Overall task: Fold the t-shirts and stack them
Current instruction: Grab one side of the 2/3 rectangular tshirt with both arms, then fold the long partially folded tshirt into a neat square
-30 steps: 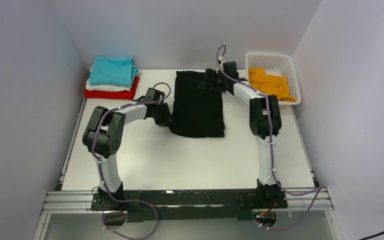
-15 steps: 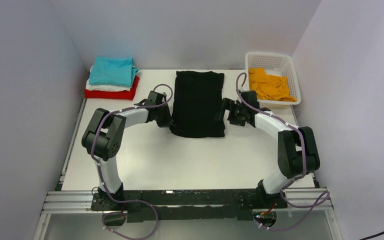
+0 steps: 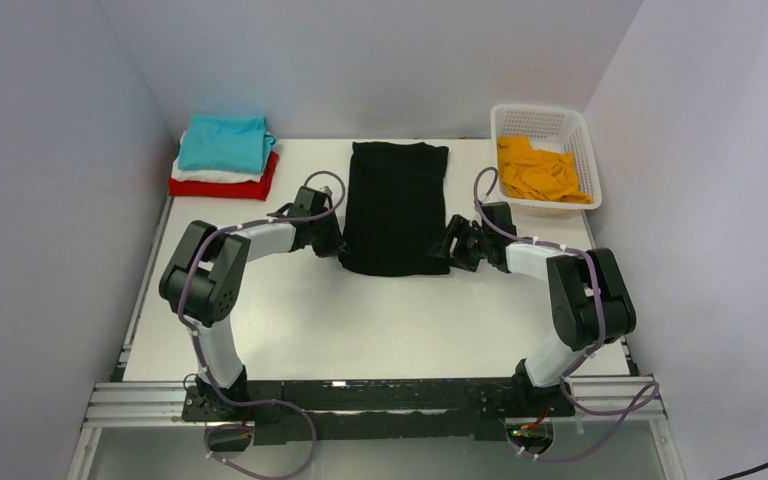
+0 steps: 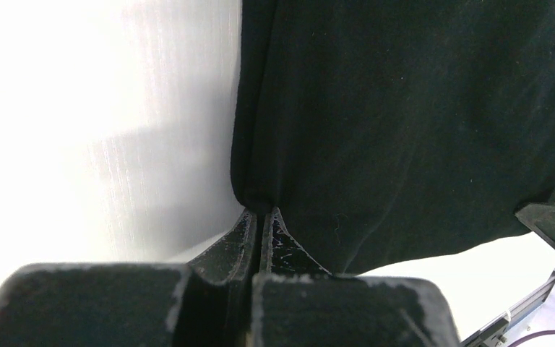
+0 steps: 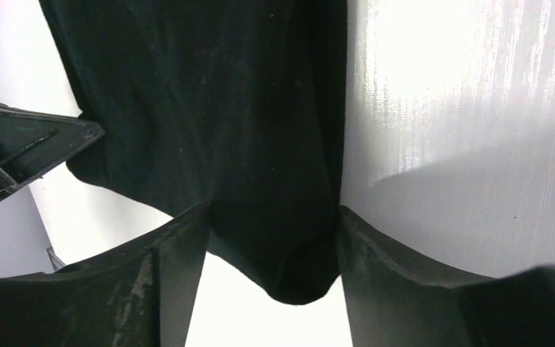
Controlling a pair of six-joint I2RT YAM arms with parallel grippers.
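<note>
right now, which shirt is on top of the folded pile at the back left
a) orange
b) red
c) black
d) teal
D: the teal t-shirt tops the pile, with a white t-shirt and a red t-shirt under it. The orange t-shirt is in the basket, and the black t-shirt lies spread out in the middle.

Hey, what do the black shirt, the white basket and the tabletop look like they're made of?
Black t-shirt: soft matte cloth, probably cotton jersey; it creases and drapes at its edges. Basket: white moulded plastic, judging by its rigid lattice walls. Table: smooth white board with a slight sheen, perhaps laminate.
</note>
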